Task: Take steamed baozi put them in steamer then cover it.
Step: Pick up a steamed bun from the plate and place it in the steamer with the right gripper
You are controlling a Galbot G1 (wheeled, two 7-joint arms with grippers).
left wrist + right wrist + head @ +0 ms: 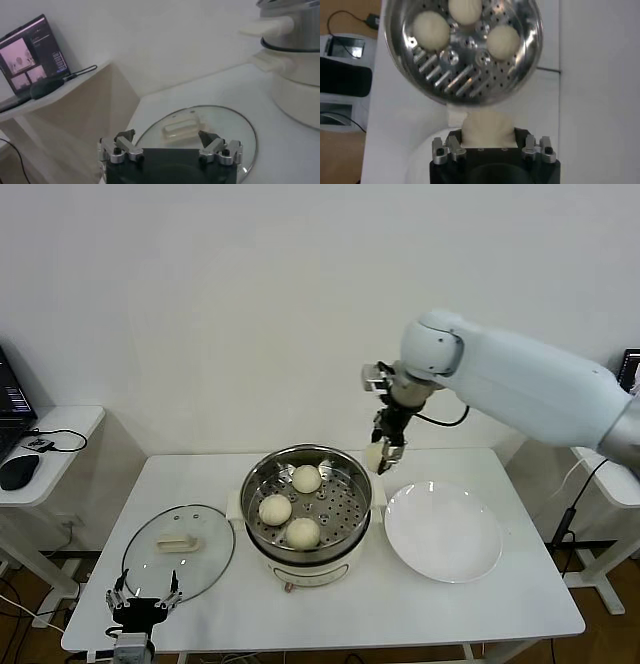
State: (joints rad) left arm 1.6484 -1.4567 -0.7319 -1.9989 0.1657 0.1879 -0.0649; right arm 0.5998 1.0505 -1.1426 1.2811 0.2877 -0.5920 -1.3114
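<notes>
Cream-white baozi [487, 127] sits clamped between the jaws of the right gripper [385, 452], held in the air just beside the steamer's [308, 506] rim on its plate side. Three more baozi [303, 531] lie on the perforated tray inside the steamer. The white plate [443, 533] rests on the tabletop [520, 604] next to it. The left gripper [143, 596] hovers at the near edge of the glass cover [179, 552], jaws apart and holding nothing; the cover lies flat on the tabletop.

Four steamed baozi [306, 478]: three in one steamer [262, 489], one in the right gripper [379, 456]. One cover [200, 564], one white plate [444, 531].
</notes>
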